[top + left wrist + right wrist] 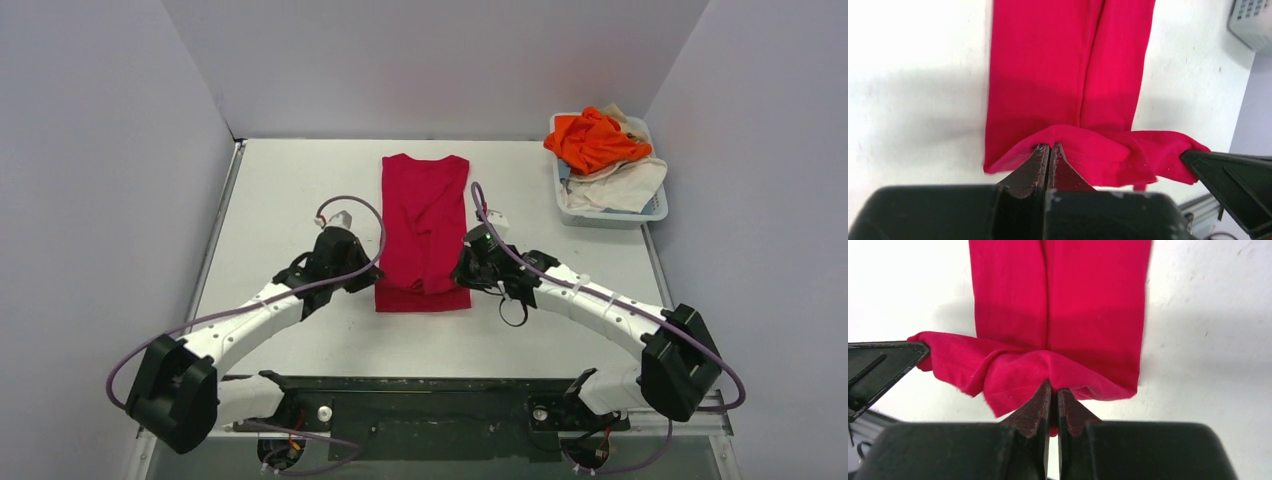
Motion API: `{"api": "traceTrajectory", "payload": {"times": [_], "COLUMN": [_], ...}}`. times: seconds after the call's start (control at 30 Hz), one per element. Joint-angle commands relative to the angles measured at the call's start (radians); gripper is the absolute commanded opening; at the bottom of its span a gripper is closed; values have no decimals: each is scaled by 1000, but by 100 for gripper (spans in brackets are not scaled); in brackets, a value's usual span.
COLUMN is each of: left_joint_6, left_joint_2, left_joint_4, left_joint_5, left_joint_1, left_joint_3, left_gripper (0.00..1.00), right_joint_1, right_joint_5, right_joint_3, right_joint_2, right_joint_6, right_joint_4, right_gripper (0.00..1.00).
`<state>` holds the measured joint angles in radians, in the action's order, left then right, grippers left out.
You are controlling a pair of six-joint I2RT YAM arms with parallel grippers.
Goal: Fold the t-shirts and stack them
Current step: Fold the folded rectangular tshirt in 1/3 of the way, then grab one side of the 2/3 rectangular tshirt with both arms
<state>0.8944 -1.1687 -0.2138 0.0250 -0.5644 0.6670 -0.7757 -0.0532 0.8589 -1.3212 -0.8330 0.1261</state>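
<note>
The crimson red t-shirt (425, 225) lies in a long folded strip down the middle of the table. My left gripper (372, 272) is shut on its near hem at the left corner, seen in the left wrist view (1049, 146). My right gripper (466, 268) is shut on the near hem at the right corner, seen in the right wrist view (1054, 388). The hem (1108, 150) is lifted and bunched between the two grippers. The orange t-shirt (592, 138) and the cream-white t-shirt (625, 183) lie in the basket at the far right.
The white plastic basket (606, 214) stands at the table's far right corner against the wall. Grey walls close in the table at the left, back and right. The black base rail (430, 400) runs along the near edge.
</note>
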Motion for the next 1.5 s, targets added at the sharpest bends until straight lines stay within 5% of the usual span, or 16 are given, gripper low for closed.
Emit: {"api": "traceTrajectory", "payload": {"times": [0.0,0.73,0.83,1.0,1.13,1.3,1.47], "left_joint_6": [-107,-229,-223,-217,-223,-240,-204], "left_joint_2": [-109,-637,-681,-747,-714,-599,-431], "left_joint_4": [87,-25,-34,-85,-99,-141,-96], "left_joint_5": [-25,-84,-76,-93,-49,-34,-98], "left_joint_1": [52,161,177,247,280,292,279], "left_joint_3": [133,551,611,744,793,719,437], "left_gripper": [0,1,32,55,81,85,87], "right_joint_1": [56,273,301,368,413,417,390], "right_joint_5": [-60,171,182,232,246,241,216], "right_joint_3": [107,344,404,586,611,470,244], "right_joint_2": [-74,-465,-554,-659,-645,-519,-368], "right_joint_6": [75,77,61,-31,-89,-51,6], "right_joint_4": [-4,-109,-97,-24,-29,-20,-11], "right_gripper": [0,0,0,30,79,89,90]}}
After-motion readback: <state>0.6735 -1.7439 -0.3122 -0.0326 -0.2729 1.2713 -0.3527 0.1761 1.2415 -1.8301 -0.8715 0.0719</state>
